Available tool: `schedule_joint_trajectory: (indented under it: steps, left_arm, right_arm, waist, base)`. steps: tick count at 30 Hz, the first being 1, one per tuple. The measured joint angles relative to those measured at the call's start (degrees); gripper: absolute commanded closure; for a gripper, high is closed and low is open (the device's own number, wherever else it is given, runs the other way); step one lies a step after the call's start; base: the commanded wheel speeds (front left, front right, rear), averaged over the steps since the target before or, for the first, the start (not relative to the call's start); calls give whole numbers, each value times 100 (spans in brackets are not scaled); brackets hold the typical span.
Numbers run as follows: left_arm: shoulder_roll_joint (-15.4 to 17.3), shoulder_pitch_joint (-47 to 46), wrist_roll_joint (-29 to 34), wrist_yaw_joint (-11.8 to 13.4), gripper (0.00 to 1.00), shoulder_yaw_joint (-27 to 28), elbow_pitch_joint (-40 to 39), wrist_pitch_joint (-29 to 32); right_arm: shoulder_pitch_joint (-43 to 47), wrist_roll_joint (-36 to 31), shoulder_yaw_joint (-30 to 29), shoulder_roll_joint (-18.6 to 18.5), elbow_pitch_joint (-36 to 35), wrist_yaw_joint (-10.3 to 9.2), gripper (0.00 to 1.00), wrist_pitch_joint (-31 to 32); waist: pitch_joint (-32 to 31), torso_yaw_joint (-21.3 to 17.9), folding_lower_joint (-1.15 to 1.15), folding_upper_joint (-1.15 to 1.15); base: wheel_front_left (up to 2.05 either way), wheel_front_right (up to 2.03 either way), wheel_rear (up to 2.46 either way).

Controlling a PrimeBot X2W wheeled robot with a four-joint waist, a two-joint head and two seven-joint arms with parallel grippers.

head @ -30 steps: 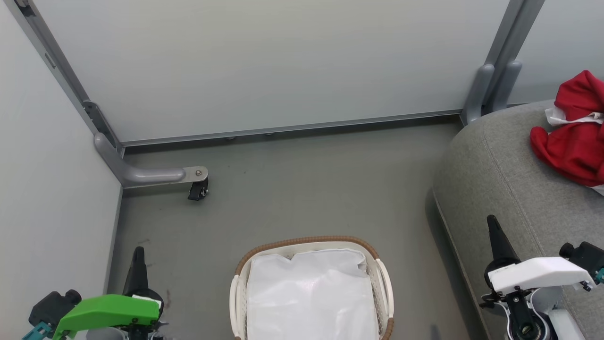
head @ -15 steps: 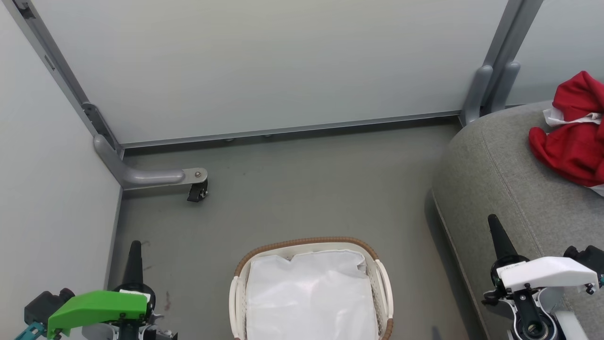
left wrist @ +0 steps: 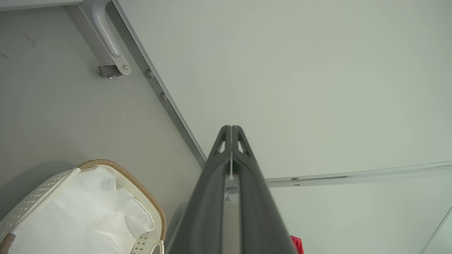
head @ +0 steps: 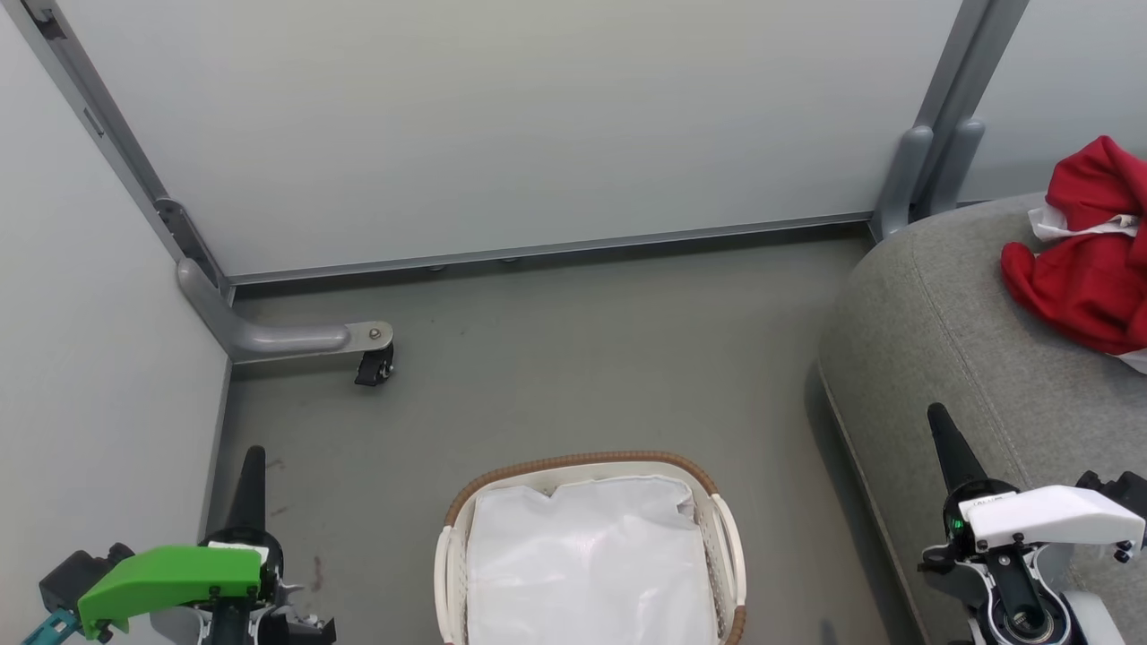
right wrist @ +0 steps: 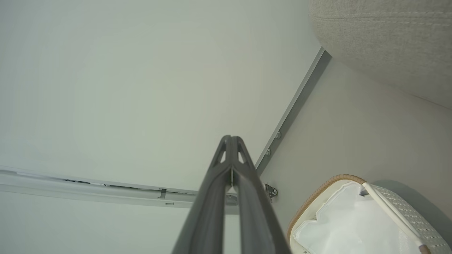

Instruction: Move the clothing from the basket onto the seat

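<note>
red clothing (head: 1089, 269) on seat (head: 932, 305), white-lined basket (head: 587, 459) on floor (head: 556, 358), left hand (head: 253, 453) and right hand (head: 936, 410) closed, empty

Grey floor (head: 573, 358), pale partition panels (head: 502, 125), a grey bracket foot with caster (head: 373, 363).

At the lower middle of the head view, the basket (head: 728, 537) is seen as white perforated plastic, edged with a brown woven rim. It is lined with a faintly glossy, crinkled white liner (head: 591, 564). At the right, the seat (head: 950, 305) is covered in coarse, matt grey woven cloth, and the clothing (head: 1089, 278) is shown as soft red fabric. The floor (head: 582, 358) is finished smooth and matt. The left claw (head: 252, 452) and right claw (head: 936, 410) are made of dark matt plastic.
</note>
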Motion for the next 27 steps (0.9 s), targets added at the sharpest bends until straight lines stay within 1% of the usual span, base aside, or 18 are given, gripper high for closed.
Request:
schedule_joint_trajectory:
  steps: [27]
  left_arm:
    - [3,-131,-1055,-56,100,156,-66,321]
  right_arm:
    - [19,1240,-80,-10,-112,-1,100,302]
  waist:
    - [-47,-29,0,0]
  base:
    - [0,0,0]
